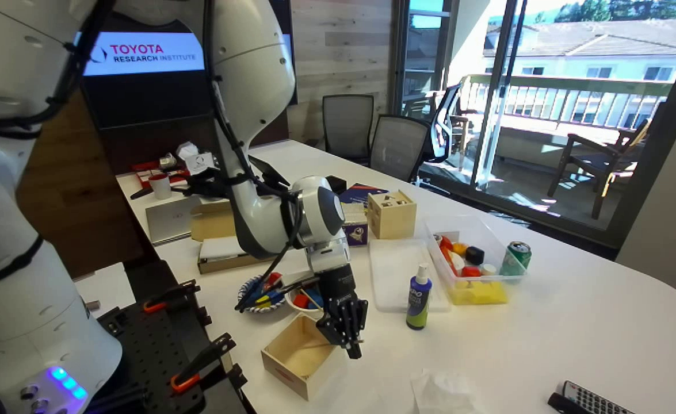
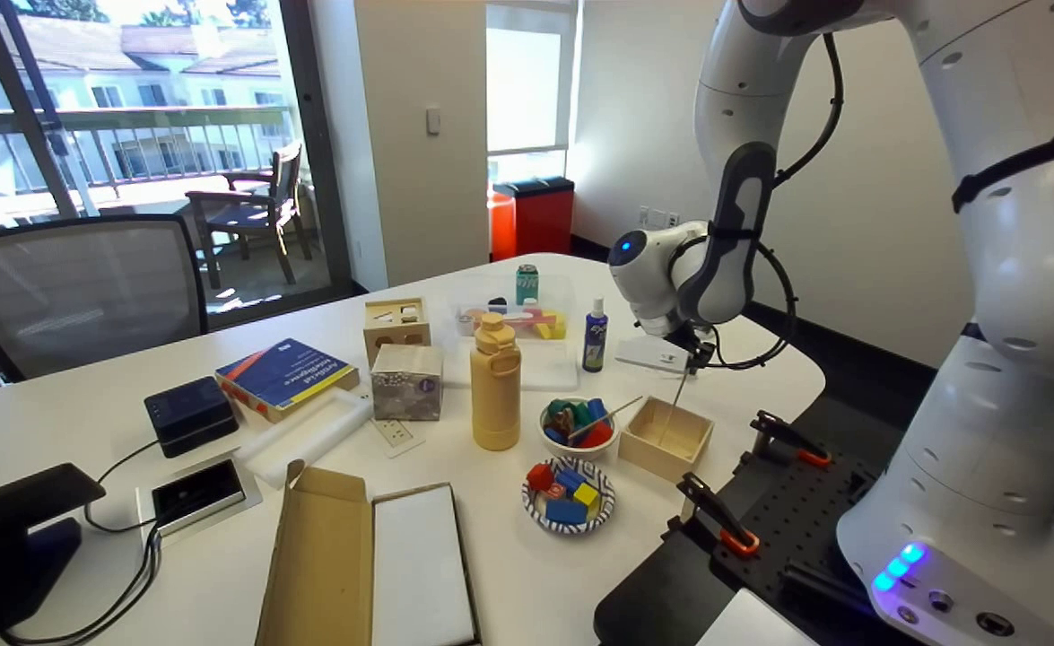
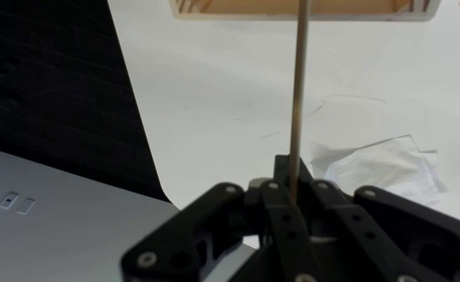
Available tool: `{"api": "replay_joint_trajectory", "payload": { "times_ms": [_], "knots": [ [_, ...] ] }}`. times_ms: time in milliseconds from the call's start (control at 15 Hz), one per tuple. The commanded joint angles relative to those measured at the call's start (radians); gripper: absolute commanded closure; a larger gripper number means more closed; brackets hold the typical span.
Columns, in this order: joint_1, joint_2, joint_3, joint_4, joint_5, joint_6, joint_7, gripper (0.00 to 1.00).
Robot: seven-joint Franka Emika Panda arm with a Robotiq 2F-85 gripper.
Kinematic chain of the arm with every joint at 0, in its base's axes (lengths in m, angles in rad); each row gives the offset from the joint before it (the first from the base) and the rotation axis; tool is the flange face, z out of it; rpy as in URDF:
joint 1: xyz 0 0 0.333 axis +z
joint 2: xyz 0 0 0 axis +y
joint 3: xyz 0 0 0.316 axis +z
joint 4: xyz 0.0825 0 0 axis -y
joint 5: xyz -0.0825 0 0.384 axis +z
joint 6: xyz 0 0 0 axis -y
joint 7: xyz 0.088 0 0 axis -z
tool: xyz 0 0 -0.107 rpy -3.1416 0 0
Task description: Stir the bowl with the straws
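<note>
My gripper (image 1: 355, 347) is shut on a thin tan straw (image 3: 298, 78). In an exterior view the gripper (image 2: 693, 362) is beyond the wooden box (image 2: 657, 459), and the straw (image 2: 675, 404) slants down with its lower end in or over that box. A white bowl (image 2: 583, 451) holds green, blue and red blocks, with a second straw (image 2: 614, 411) leaning out. A blue-and-white patterned bowl (image 2: 571, 526) beside it holds red, blue and yellow blocks. Both bowls are apart from the gripper. A plain blue bowl with mostly orange-red contents does not show.
A spray bottle (image 1: 418, 302) stands near a clear bin (image 1: 481, 253) of toys. A yellow bottle (image 2: 496, 395) stands near the white bowl. A crumpled tissue (image 3: 386, 168) lies by the gripper. A remote (image 1: 591, 399) and open cardboard box (image 2: 320, 556) are on the table.
</note>
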Motion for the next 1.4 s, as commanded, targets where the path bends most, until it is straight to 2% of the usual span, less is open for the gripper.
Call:
{"api": "replay_joint_trajectory", "payload": {
  "times_ms": [0, 67, 133, 200, 800, 867, 1333],
  "knots": [
    [-0.012, 0.037, 0.019, 0.034, -0.005, 0.0, 0.042, 0.99],
    [-0.012, 0.045, 0.021, 0.039, -0.004, 0.001, 0.041, 0.99],
    [-0.012, 0.049, 0.023, 0.041, -0.004, 0.002, 0.04, 0.7],
    [-0.011, 0.051, 0.024, 0.044, -0.004, 0.002, 0.04, 0.69],
    [-0.006, 0.033, 0.028, 0.041, -0.003, -0.002, 0.032, 0.03],
    [-0.006, 0.023, 0.028, 0.037, -0.003, -0.001, 0.028, 0.0],
    [-0.008, -0.157, 0.047, -0.061, -0.003, -0.006, -0.044, 0.0]
  ]
}}
